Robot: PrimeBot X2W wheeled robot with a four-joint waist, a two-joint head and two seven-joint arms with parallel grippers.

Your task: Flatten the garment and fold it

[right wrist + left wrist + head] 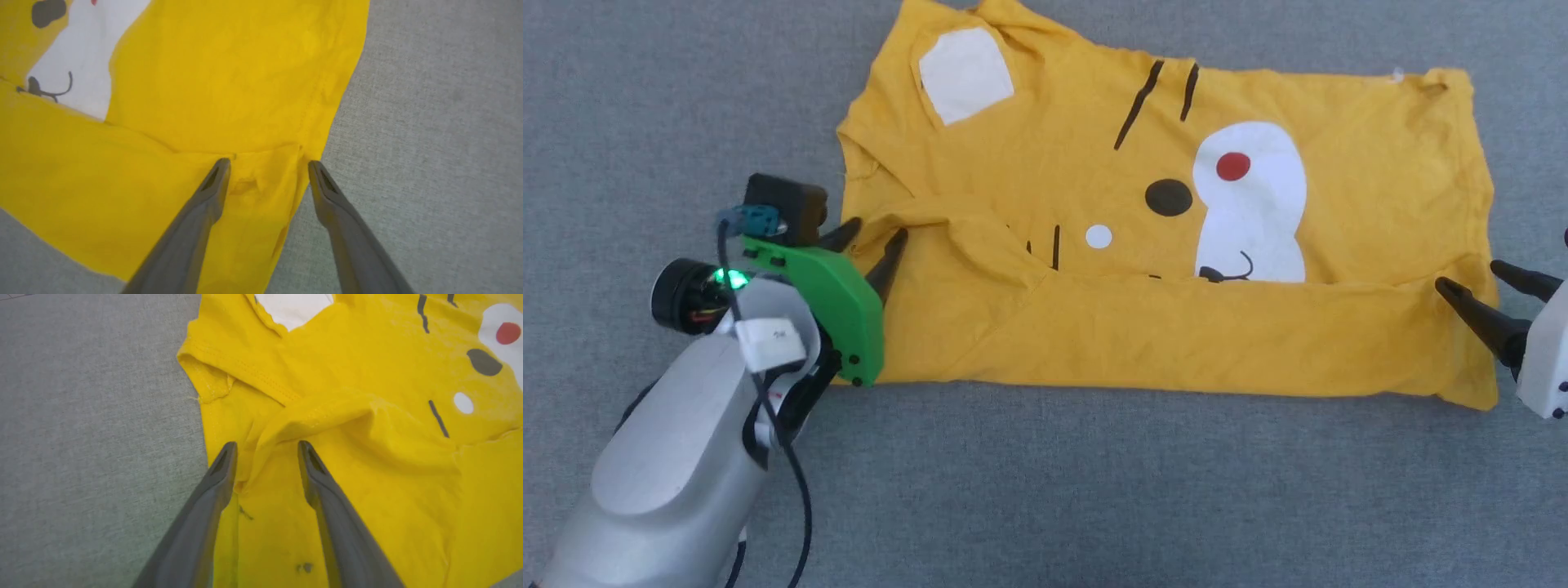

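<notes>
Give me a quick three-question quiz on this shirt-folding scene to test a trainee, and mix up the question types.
1. True or false: the left gripper is clamped shut on the garment.
2. Which part of the garment lies folded over the cartoon print?
A) the long edge nearest the robot
B) the long edge farthest from the robot
C) nothing is folded
3. Fill in the blank: at the right end of the folded strip, the right gripper stands with its jaws ____.

Key
1. False: its fingers stand apart over the cloth.
2. A
3. open
</notes>
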